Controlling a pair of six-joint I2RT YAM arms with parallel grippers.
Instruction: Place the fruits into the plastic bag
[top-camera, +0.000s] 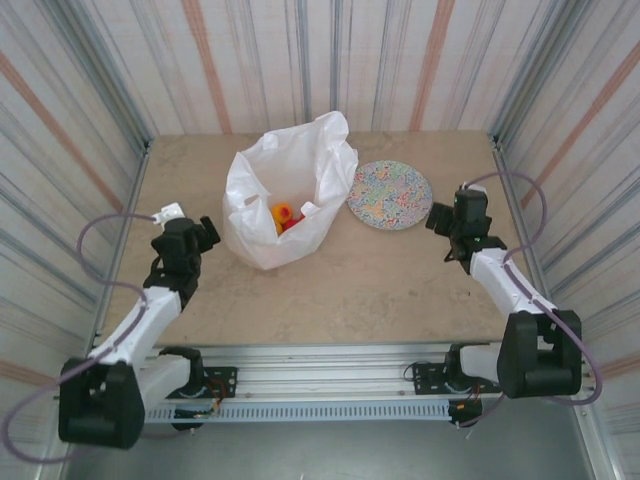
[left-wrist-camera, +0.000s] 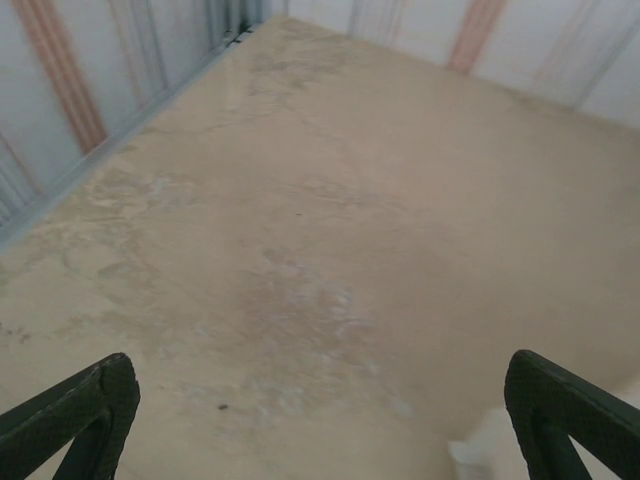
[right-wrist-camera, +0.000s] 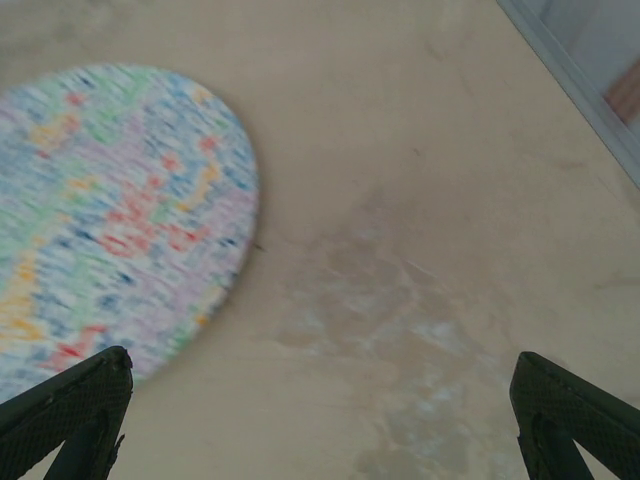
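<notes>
1. Table (top-camera: 350, 290) of pale, mottled beige fills the middle of the overhead view. It is boxed on three sides by corrugated walls (top-camera: 300, 60) striped white, grey and rust-orange. A metal rail (top-camera: 320, 365) runs along the edge at 6 o'clock, where both arms are bolted. The bag (top-camera: 262, 190), white and wrinkled, stands with its mouth open at about 11 o'clock from the table's middle. The fruits (top-camera: 284, 216) lie inside it, orange and red showing through the mouth; how many I cannot tell. A speckled plate (top-camera: 390, 195) lies flat at 1 o'clock, just beside the bag. The left gripper (top-camera: 208, 234) hovers at 9 o'clock, near the bag but apart from it. The right gripper (top-camera: 438, 222) hovers at 3 o'clock, just beside the plate's rim.

2. In the left wrist view, two dark fingers (left-wrist-camera: 75, 420) sit at 7 and 5 o'clock, spread wide with nothing held between them. The table below is cloudy, with lighter worn patches and faint stains. It meets one striped wall along a grey strip at 10 o'clock and another at 1 o'clock.

3. In the right wrist view, the fingers (right-wrist-camera: 70, 415) again stand at 7 and 5 o'clock, wide apart and gripping nothing. The plate, blurred, takes the 9 o'clock side. A whitish scuffed patch marks the table toward 6 o'clock, and a grey wall base crosses at 2 o'clock.
</notes>
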